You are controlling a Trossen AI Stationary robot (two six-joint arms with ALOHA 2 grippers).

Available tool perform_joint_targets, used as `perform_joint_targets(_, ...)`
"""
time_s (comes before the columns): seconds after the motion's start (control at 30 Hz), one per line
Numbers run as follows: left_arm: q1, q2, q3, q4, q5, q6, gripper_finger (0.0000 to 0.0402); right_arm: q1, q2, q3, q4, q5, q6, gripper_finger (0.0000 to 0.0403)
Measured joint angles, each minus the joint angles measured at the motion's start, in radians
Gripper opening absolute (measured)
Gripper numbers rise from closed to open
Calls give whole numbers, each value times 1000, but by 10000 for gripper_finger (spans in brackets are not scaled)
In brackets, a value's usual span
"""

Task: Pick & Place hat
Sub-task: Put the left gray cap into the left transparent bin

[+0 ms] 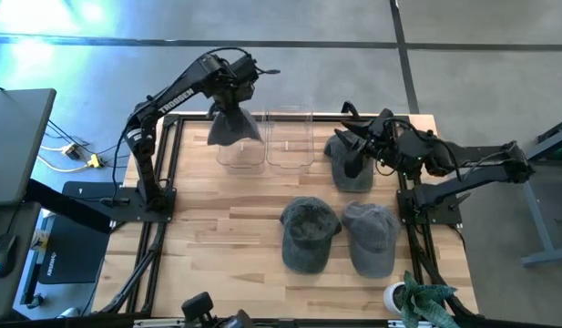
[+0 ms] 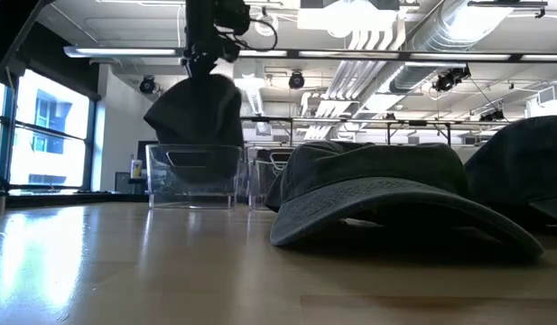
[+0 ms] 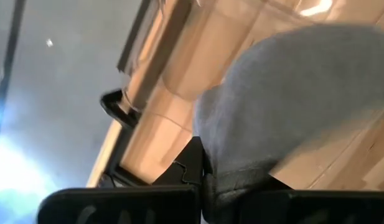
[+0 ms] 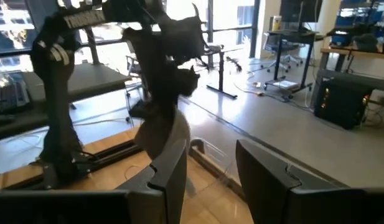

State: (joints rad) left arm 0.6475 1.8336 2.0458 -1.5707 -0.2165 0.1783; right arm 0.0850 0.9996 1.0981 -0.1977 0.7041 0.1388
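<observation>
Nearest low camera: grey cap (image 2: 386, 203) flat on wooden table (image 1: 226, 264), brim forward, lower centre-right of frame. Left of it, upper left: left gripper (image 1: 228, 102) pinched shut on hanging hat (image 1: 233, 126), crown drooping limp above first clear bin (image 1: 240, 150), likely poised for release. Second clear bin (image 1: 290, 138) just beside. Further right: right gripper (image 1: 353, 150), jaws part-open, over another cap (image 1: 353, 171); no grip discernible. Hats: washed dark grey, soft fabric.

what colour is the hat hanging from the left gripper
Dark grey fabric hat, clearest in the high view.
</observation>
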Motion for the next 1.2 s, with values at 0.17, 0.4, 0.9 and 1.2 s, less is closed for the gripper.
perform_joint_targets(0.17, 0, 1, -59, 5, -3, -11, 10, -21, -7, 0, 0, -35, -42, 134)
perform_joint_targets(0.4, 0, 1, -101, 135, -2, 71, 10, -38, -7, 0, -5, -41, -76, 134)
perform_joint_targets(0.9, 13, 67, -107, 285, -17, 308, 10, -48, -7, 0, -8, -112, -35, 134)
perform_joint_targets(1.2, 13, 85, -56, 82, 44, 80, 10, -48, -7, 0, -8, -110, -16, 134)
